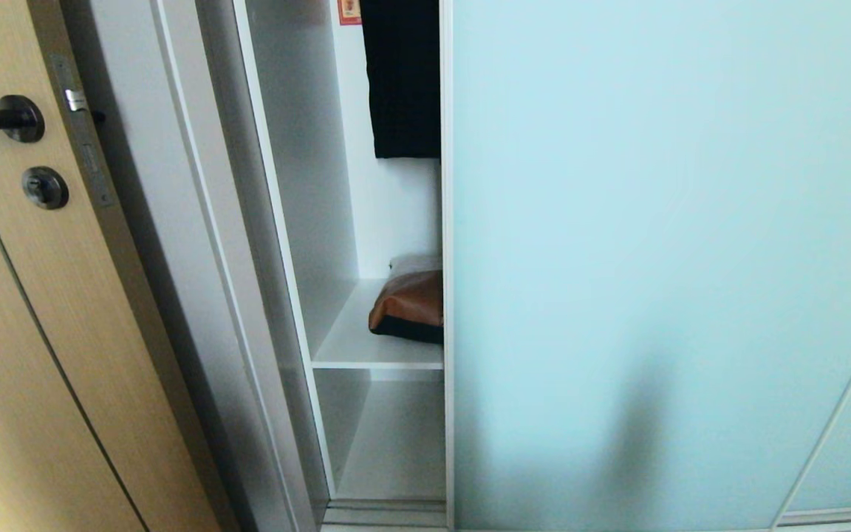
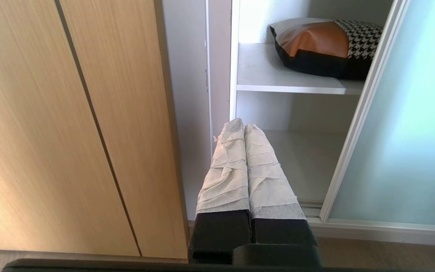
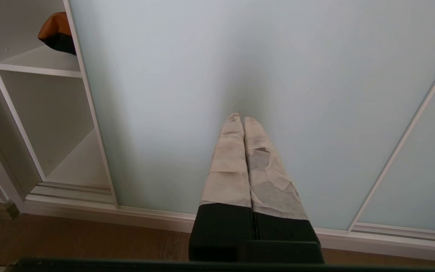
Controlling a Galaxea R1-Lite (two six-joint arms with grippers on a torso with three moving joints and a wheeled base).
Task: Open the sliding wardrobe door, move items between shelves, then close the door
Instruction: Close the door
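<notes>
The sliding wardrobe door [image 1: 662, 258] fills the head view from centre out to 3 o'clock, leaving a narrow gap at its left edge. In that gap, at about 7 o'clock from centre, the cushion-like bag [image 1: 409, 304] lies on the upper shelf [image 1: 366, 347], partly hidden behind the door frame; the lower shelf [image 1: 396, 451] sits beneath it. A black garment [image 1: 402, 81] hangs at 11 o'clock. The wood door [image 1: 34, 332] stands at 9 o'clock. The left gripper [image 2: 244, 126] points toward the gap, fingers pressed together, holding nothing. The right gripper [image 3: 239, 118] faces the glass, likewise closed and empty.
</notes>
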